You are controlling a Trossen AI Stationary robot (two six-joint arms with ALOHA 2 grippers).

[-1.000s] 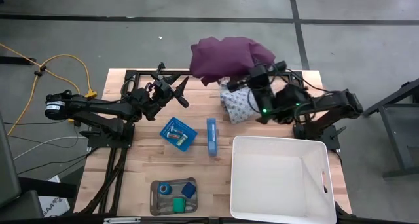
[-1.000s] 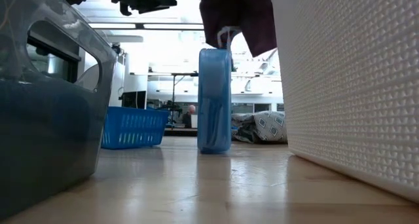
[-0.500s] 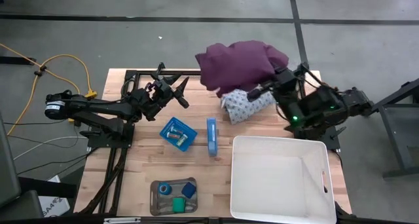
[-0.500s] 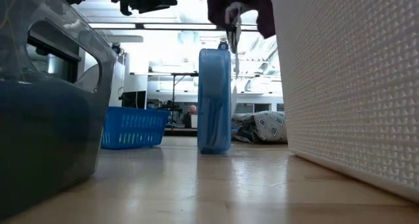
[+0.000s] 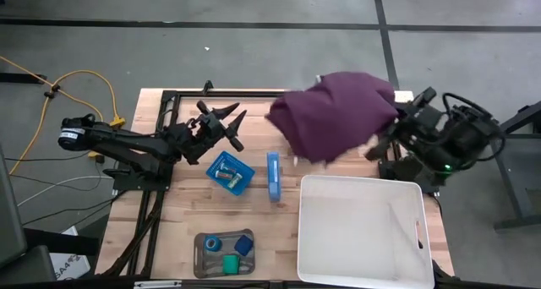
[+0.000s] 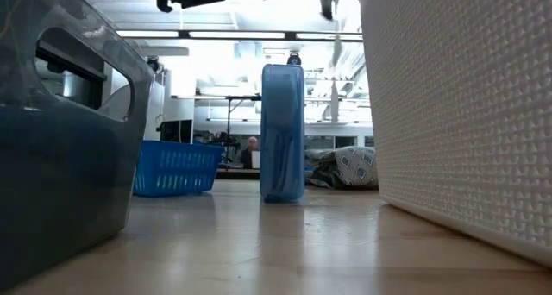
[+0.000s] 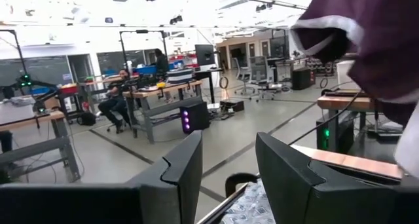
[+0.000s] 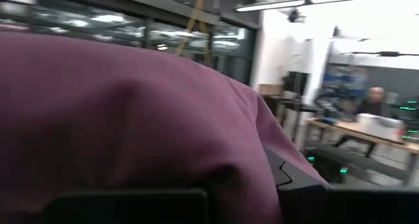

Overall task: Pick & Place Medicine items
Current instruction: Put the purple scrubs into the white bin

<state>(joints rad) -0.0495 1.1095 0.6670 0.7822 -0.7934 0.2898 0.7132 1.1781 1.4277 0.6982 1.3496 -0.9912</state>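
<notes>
Above the table's far right, right pincer (image 5: pixel 390 130) pinching purple cloth (image 5: pixel 338 120), left pincer (image 5: pixel 232 128) spread, no legible writing

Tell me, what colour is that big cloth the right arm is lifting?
Dark purple. The cloth shows best in the high view, hanging from the right gripper.

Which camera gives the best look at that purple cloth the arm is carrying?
The high view: the whole purple cloth hangs from the right gripper above the table. The right wrist view is filled by it up close, the left wrist view catches one edge, and the low view barely shows it.
</notes>
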